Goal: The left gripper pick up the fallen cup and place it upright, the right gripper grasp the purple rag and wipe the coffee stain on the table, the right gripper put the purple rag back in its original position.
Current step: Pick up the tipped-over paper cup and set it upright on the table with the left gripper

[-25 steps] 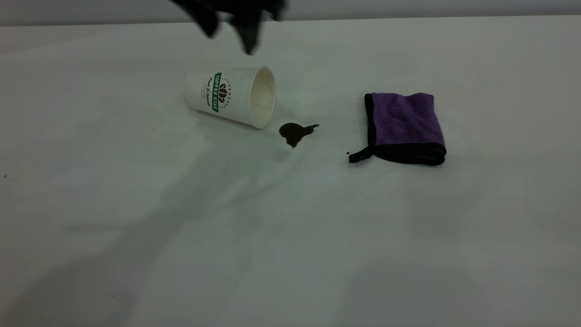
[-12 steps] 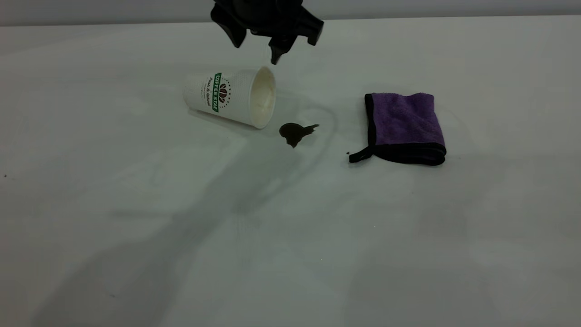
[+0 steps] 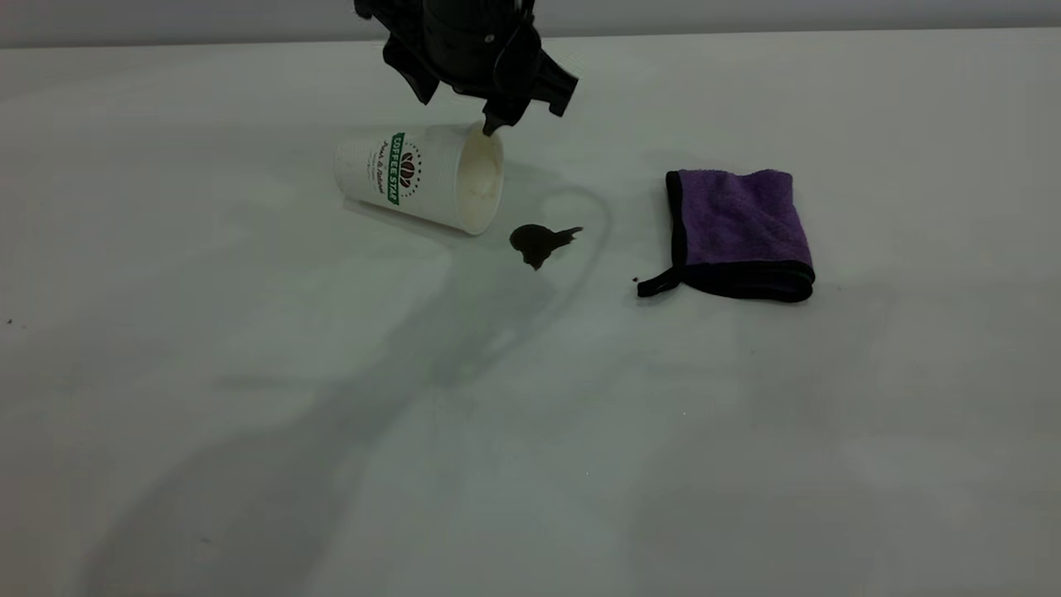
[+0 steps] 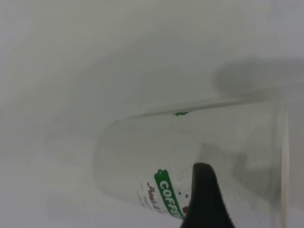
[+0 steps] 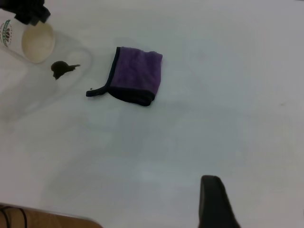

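The fallen cup (image 3: pixel 414 174) lies on its side on the table (image 3: pixel 530 431), mouth toward the coffee stain (image 3: pixel 539 240). My left gripper (image 3: pixel 457 104) is open just above the cup, one fingertip (image 3: pixel 491 126) at the upper rim of its mouth. In the left wrist view one finger (image 4: pixel 204 199) hangs over the cup's wall (image 4: pixel 190 142). The purple rag (image 3: pixel 738 228) lies folded to the right of the stain. The right gripper (image 5: pixel 211 187) is parked away from them, above bare table, open and empty. Its view shows the rag (image 5: pixel 135 78), stain (image 5: pixel 61 69) and cup (image 5: pixel 28 40) far off.
A tiny dark speck (image 3: pixel 635 280) sits by the rag's loop tab (image 3: pixel 655 286). The table's far edge (image 3: pixel 746 31) runs behind the cup. A brown table edge (image 5: pixel 42 216) shows in the right wrist view.
My left gripper has come down and to the right from the far edge, ending with a fingertip at the cup's rim. Cup, stain and rag have not moved.
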